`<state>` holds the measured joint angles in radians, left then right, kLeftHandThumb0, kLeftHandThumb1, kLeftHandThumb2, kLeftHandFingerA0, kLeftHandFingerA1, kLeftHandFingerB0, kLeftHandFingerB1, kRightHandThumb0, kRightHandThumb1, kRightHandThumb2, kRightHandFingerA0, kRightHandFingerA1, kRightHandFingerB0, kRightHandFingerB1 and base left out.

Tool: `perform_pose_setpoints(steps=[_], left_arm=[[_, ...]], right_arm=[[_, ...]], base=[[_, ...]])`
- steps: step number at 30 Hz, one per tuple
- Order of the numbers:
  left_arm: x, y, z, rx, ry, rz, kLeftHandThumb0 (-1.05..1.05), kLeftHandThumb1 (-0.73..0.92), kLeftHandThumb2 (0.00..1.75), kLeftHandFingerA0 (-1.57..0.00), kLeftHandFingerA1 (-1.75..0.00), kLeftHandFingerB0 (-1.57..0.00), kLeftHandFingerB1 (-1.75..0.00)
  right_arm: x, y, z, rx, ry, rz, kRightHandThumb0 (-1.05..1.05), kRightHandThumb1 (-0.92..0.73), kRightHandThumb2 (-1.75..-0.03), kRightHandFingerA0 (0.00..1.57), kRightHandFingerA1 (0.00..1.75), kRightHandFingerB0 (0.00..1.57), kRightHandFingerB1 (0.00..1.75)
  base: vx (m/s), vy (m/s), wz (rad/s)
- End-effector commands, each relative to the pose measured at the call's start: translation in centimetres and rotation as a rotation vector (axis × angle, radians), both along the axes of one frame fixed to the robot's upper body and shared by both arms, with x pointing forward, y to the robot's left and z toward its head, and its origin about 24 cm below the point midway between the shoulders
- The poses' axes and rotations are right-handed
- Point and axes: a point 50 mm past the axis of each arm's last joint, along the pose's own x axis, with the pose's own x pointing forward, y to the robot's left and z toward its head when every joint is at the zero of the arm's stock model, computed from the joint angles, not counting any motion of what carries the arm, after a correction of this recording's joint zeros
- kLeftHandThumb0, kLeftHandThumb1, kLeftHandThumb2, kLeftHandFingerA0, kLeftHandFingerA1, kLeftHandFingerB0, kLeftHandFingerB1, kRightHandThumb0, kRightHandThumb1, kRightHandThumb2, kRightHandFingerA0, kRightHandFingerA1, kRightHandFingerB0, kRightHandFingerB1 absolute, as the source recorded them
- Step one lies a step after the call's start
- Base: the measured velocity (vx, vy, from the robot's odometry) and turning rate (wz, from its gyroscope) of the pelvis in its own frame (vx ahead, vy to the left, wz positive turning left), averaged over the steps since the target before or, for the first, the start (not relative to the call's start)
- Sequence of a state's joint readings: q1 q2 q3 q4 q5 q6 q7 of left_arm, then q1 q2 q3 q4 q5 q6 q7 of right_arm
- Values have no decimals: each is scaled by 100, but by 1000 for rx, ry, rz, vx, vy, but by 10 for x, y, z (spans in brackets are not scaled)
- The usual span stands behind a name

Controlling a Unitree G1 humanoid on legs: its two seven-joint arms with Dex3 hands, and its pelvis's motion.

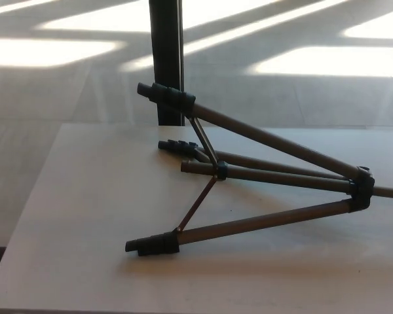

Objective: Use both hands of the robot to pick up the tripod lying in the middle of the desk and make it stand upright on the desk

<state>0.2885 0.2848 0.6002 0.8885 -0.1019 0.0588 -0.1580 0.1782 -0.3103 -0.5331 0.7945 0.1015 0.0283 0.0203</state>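
count: one tripod [262, 180], three spread legs, black feet at picture left, thin braces meeting at a centre collar | axis: lying on its side, long axis left-right, head hub toward picture right | place: middle of pale desk [85, 216] | room: grey floor with sunlit patches, dark post [166, 52] behind tripod | hands: neither shows, state unknown

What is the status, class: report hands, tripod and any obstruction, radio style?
Neither hand in view. Tripod lying on its side on the desk, legs spread, feet pointing left, not yet upright. Nothing else on the desk.
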Motion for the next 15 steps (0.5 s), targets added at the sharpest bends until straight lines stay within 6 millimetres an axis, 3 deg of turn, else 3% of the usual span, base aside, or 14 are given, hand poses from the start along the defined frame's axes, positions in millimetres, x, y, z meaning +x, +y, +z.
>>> perform_pose_setpoints(steps=[1,2,3,4,6,7,8,9,10,11,12,13,14,15], left_arm=[[11,31,35,-140,-394,305,-74,74,62,-55,-56,-54,-49],[32,29,47,-110,-451,202,-74,74,62,-55,-56,-54,-49],[47,27,60,-93,-481,139,-74,74,62,-57,-53,-55,-46],[60,24,73,-75,-505,75,-73,75,63,-57,-53,-60,-45],[80,19,94,-40,-573,-8,-72,75,63,-61,-53,-61,-44],[107,15,120,-6,-676,-130,-70,76,63,-56,-50,-58,-41],[115,13,131,5,-715,-171,-72,62,105,-48,-61,-52,-56],[122,11,141,13,-748,-206,-72,62,105,-48,-61,-52,-56],[147,1,181,70,-879,-320,-73,57,102,-52,-61,-48,-54],[157,-3,199,97,-936,-363,-76,64,60,-60,-50,-61,-42],[170,-7,220,128,-994,-404,-73,62,59,-71,-49,-65,-42],[180,-11,240,155,-1045,-438,-73,62,59,-71,-49,-65,-42],[182,-12,244,161,-1055,-444,-73,62,59,-71,-49,-65,-42],[193,-23,271,220,-1120,-525,-70,63,60,-64,-52,-60,-43]], right_arm=[[-4,-48,53,68,-382,-291,-50,-59,-59,55,89,53,58],[-2,-50,60,83,-432,-297,-50,-59,-59,55,89,53,58],[1,-49,66,89,-480,-285,-53,-59,-58,57,98,66,61],[4,-50,71,72,-495,-296,-54,-60,-57,72,93,74,56],[10,-50,81,29,-556,-286,-51,-64,-58,69,96,70,57],[19,-46,98,-18,-734,-383,-48,-67,-59,72,102,58,52],[22,-44,105,-14,-790,-395,-51,-71,-61,58,105,42,46],[23,-41,112,-3,-835,-394,-51,-71,-61,58,105,42,46],[34,-36,135,-76,-895,-379,-62,-74,-62,52,100,32,46],[38,-33,146,-94,-931,-379,-62,-72,-62,54,97,35,46],[45,-25,160,-114,-984,-349,-64,-72,-61,58,96,45,45],[51,-16,174,-132,-1034,-311,-64,-72,-61,58,96,45,45],[52,-14,177,-134,-1045,-304,-64,-72,-61,58,96,45,45],[60,0,190,-146,-1114,-198,-64,-75,-62,51,92,45,44]], base=[[0,0,0],[0,0,0],[0,0,0],[0,0,0],[0,0,0],[0,0,0],[0,0,0],[0,0,0],[0,0,0],[0,0,0],[0,0,0],[0,0,0],[0,0,0],[0,0,0]])
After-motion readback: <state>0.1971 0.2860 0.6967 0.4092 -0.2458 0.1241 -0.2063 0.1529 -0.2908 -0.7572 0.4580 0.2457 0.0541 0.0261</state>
